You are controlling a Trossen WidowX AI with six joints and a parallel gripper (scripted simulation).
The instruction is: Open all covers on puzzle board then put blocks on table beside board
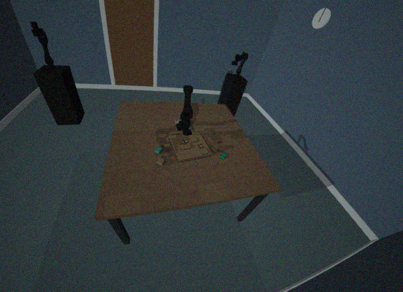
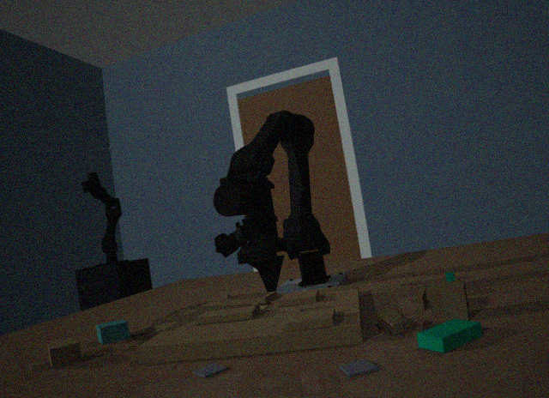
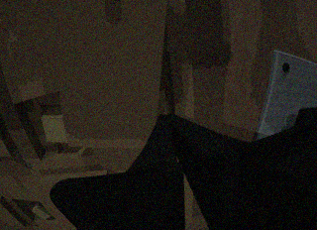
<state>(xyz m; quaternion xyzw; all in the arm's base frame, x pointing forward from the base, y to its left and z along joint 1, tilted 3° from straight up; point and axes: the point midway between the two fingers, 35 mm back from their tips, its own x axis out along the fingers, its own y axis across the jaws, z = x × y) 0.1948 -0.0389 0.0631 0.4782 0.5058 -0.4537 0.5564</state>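
Observation:
The tan puzzle board (image 1: 196, 155) (image 2: 252, 344) lies on the table with several raised flat covers on it, one cover (image 1: 185, 146) (image 2: 310, 318) near its front. In the wrist view a pale block (image 3: 53, 128) shows in a dark opening. How far each cover is open is too dim to tell. My gripper (image 1: 187, 134) (image 2: 271, 290) (image 3: 169, 116) is shut and empty, pointing down low at the board's rear edge. A teal block (image 1: 158, 150) (image 2: 112, 332) and a tan block (image 1: 160, 161) (image 2: 63, 352) rest left of the board, a green block (image 1: 223, 155) (image 2: 448, 336) right of it.
Two flat grey pieces (image 1: 195, 163) (image 2: 212, 370) (image 1: 216, 162) (image 2: 358, 367) lie before the board. Tan pieces, one upright piece (image 2: 445, 300), and a small green thing (image 1: 215, 133) (image 2: 450, 276) are at its right. The pale arm base plate (image 3: 292, 93) is behind it.

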